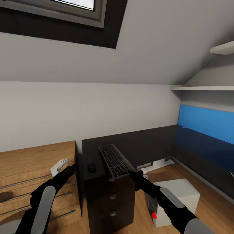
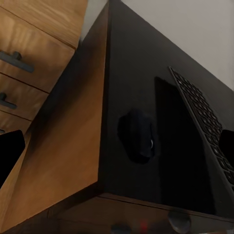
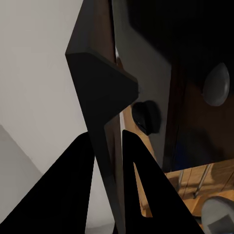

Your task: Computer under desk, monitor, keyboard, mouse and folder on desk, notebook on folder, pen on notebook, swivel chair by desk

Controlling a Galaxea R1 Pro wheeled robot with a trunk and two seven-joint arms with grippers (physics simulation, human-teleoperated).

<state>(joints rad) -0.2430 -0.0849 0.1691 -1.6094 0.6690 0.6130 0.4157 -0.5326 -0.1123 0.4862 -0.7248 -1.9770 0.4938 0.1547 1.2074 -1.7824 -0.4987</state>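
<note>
The keyboard [image 1: 114, 161] lies on top of the black drawer cabinet [image 1: 110, 201], its near end reaching past the front edge. My right gripper [image 1: 132, 173] is at that end. In the right wrist view its fingers [image 3: 136, 190] press on both faces of the keyboard's edge [image 3: 105, 107]. The black mouse [image 1: 91, 167] sits left of the keyboard on the same top. My left gripper [image 1: 71, 168] hovers open just left of the mouse [image 2: 138, 135]. The desk [image 1: 198, 146], with its blue back panel, runs off to the right. The computer [image 1: 177, 198] stands on the floor beside it.
A light-wood dresser [image 1: 29, 169] with metal bar handles stands against the cabinet's left side. The cabinet has round drawer knobs [image 1: 112, 196]. A white T-foot [image 1: 156, 165] of the desk rests on the wood floor. White shelves [image 1: 208, 87] hang above the desk under the sloped ceiling.
</note>
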